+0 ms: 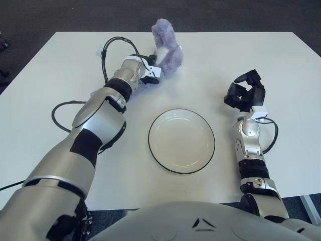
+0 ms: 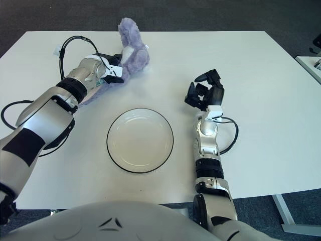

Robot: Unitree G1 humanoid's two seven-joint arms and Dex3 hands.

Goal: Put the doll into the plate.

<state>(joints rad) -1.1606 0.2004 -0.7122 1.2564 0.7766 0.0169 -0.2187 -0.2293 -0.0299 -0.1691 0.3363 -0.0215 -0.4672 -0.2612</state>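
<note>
A fluffy lilac doll [image 1: 168, 47] is at the far middle of the white table, its upper part sticking up. My left hand [image 1: 149, 71] reaches across to its near left side with the fingers open at the doll's lower body [image 2: 108, 75]. The white plate [image 1: 153, 150] with a dark rim lies empty at the table's centre, nearer to me than the doll and a little to its right. My right hand [image 1: 245, 92] shows to the right of the plate with closed fingers, holding nothing.
A black cable [image 1: 116, 41] loops above my left wrist, and another bends over the table by my left forearm [image 1: 56, 113]. The table's far edge [image 1: 210, 32] runs just behind the doll, with dark floor beyond.
</note>
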